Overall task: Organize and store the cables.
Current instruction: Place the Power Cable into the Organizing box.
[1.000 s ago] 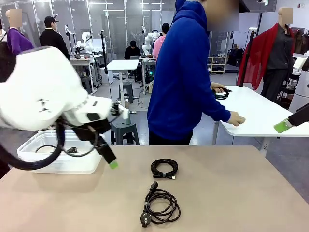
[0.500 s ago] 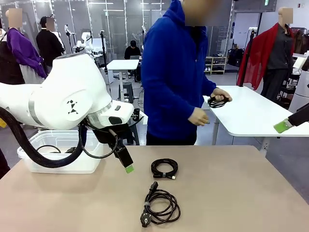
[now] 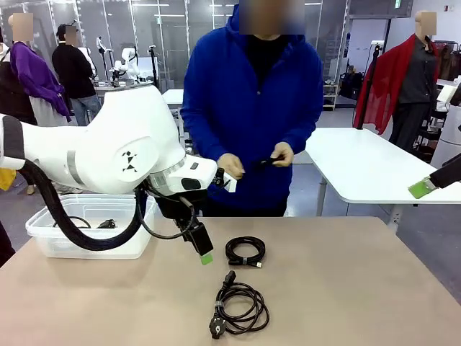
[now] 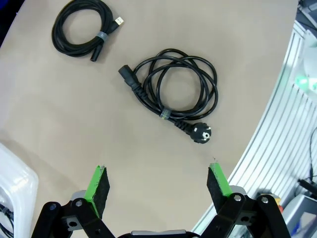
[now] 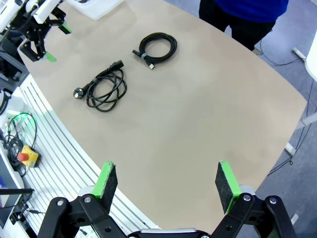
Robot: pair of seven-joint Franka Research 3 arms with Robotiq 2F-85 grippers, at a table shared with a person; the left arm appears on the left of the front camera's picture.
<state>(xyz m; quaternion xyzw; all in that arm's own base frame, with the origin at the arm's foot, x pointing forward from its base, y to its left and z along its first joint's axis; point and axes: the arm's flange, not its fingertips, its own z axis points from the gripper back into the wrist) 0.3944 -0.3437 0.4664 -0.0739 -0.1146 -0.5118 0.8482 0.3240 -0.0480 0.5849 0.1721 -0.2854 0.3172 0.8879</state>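
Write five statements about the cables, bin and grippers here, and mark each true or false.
A thick power cable and a thinner USB cable lie coiled on the table. True.
The left gripper is shut on the power cable. False: its fingers are open and hold nothing.
The white bin has a black cable in it. True.
The person's hands are empty. False: they hold a small black coil.
The right gripper is open. True.

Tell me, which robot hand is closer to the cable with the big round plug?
Left. The left gripper hovers open over the table, just up and left of the plug cable. The right gripper hangs open far off at the right side.
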